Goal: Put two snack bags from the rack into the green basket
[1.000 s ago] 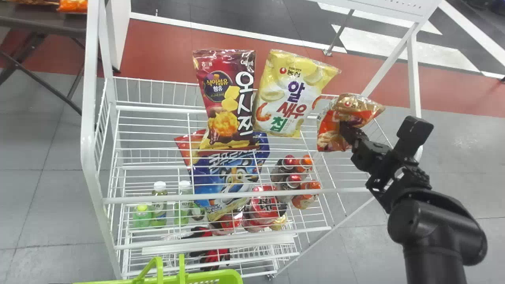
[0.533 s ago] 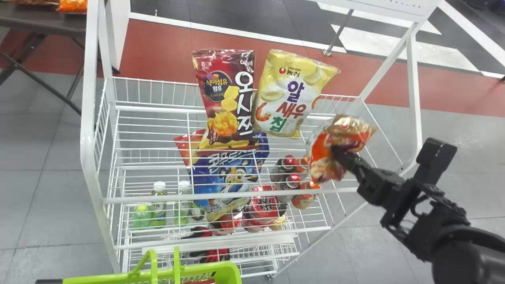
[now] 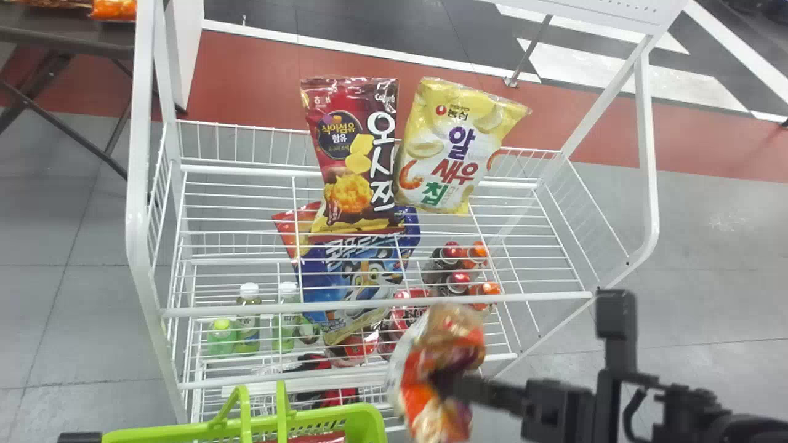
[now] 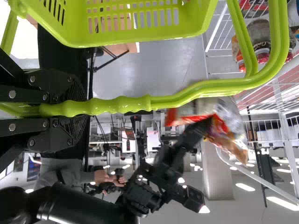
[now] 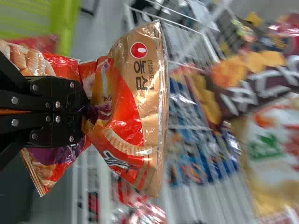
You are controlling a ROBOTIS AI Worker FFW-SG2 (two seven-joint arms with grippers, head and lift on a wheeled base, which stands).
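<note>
Right claw [image 3: 440, 381]: pressed together on the orange-and-gold snack bag [image 3: 449, 335], pinching it near the middle. Bag creases at the pinch and puffs out to both sides of the fingers. Right arm comes in from the lower right in the head view, over the floor [image 3: 695, 295].

Held bag is off the rack [image 3: 377, 304], in front of it, near the right end of the green basket [image 3: 363, 418] and outside it. Cannot tell whether bag and basket touch.

Left claw [image 4: 70, 109]: clamped around the basket's green handle [image 4: 121, 104], one finger on each side of the bar. Basket sits before the rack, at the bottom edge of the head view. Something red [image 3: 320, 437] lies inside, mostly hidden by the basket wall.

Rack, upper shelf: a maroon snack bag [image 3: 345, 132] on the left, a yellow-and-white snack bag [image 3: 458, 144] just beside it on the right, its top slanting to the right.

Seen through the wires, below: a blue bag [image 3: 351, 271] with a tiger face; a red bag [image 3: 286, 227] partly behind it. Pale-capped bottles [image 3: 249, 320] and a small green bottle [image 3: 221, 340] to the left; dark bottles [image 3: 440, 271] with red caps to the right.

Far left: dark tabletop [image 3: 61, 40], an orange packet [image 3: 114, 8] on it.
</note>
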